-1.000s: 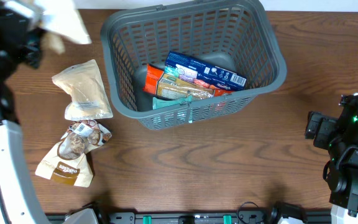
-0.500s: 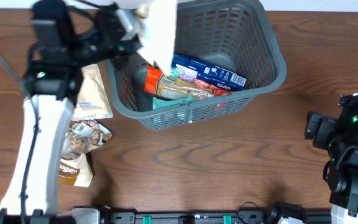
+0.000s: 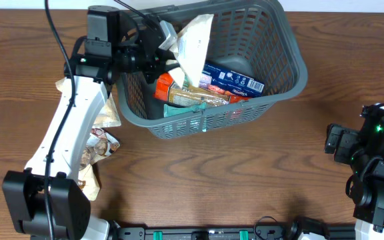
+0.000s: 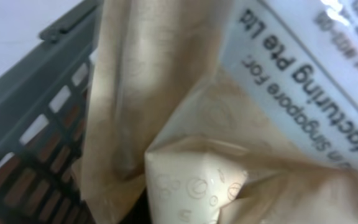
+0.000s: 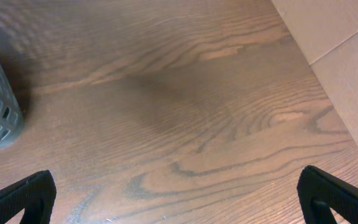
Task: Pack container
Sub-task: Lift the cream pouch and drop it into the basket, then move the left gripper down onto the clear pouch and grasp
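Brown wood table [image 3: 245,173]; large dark grey slatted plastic basket [image 3: 292,67] far centre. Left pincer [image 3: 169,45] over left rim at pale beige pouch [image 3: 195,40]; pouch fills wrist view, grip unclear. Right pincer [image 5: 179,193] spread wide, empty.

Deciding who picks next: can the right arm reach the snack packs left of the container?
Probably not: the right pincer hangs far to the right, with the container and left arm between it and the packs.

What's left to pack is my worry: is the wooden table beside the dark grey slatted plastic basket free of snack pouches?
No: a beige pouch and a brown printed pouch lie on the table left of the basket.
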Motion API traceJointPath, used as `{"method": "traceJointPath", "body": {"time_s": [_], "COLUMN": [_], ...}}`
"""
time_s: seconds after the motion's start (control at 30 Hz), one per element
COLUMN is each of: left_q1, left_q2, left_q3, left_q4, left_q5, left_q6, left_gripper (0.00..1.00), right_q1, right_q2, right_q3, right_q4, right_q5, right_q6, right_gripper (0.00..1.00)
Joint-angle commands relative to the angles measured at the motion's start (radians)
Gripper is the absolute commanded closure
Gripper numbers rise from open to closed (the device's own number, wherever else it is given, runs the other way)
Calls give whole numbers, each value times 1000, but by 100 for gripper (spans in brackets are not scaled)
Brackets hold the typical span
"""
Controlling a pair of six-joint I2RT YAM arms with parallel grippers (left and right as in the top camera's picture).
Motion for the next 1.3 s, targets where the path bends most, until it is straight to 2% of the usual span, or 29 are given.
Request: {"method": "traceJointPath", "body": {"time_s": [0.0, 0.03, 0.1, 0.17, 0.27, 0.4, 0.53, 0.6, 0.67, 0.8, 0.97, 1.1, 1.27], "left_q1": [-13, -14, -15, -15, -15, -1, 65, 116, 176, 289, 340, 340, 364], "left_q2": [-11, -11, -11, -11, -19, -76, -183, -249, -313, -392, -370, -309, -209], "left_q3": [10, 10, 10, 10, 11, 11, 11, 11, 11, 11, 8, -17, -65], "left_q4": [2, 1, 1, 7, 19, 20, 21, 21, 19, -43, -269, -386, -415], "left_q5": [25, 24, 24, 23, -55, -257, -315, -317, -324, -488, -739, -877, -911], "left_q6": [-13, -13, -13, -13, -14, -63, -82, -122, -188, -362, -414, -462, -539], "left_gripper": [31, 18, 15, 16, 26, 21, 20, 20, 25, 35, 34, 34, 28], "right_q1": [11, 11, 11, 11, 11, 11, 11, 11, 11, 11, 11, 11, 11], "right_q2": [-1, -1, -1, -1, -1, -1, -1, 0, 0, 1, 1, 1, 6], "right_q3": [-5, -5, -5, -5, -5, -5, -5, -5, -5, -5, -5, -5, -5], "right_q4": [-3, -3, -4, -4, -4, -5, -4, -4, -4, -4, -3, -3, -4], "right_q5": [0, 0, 0, 0, 0, 0, 0, -1, 0, -1, -1, 0, -1], "right_q6": [2, 2, 2, 2, 2, 2, 2, 2, 2, 2, 2, 2, 2], "right_gripper": [1, 1, 1, 1, 1, 1, 1, 1, 1, 1, 1, 1, 1]}}
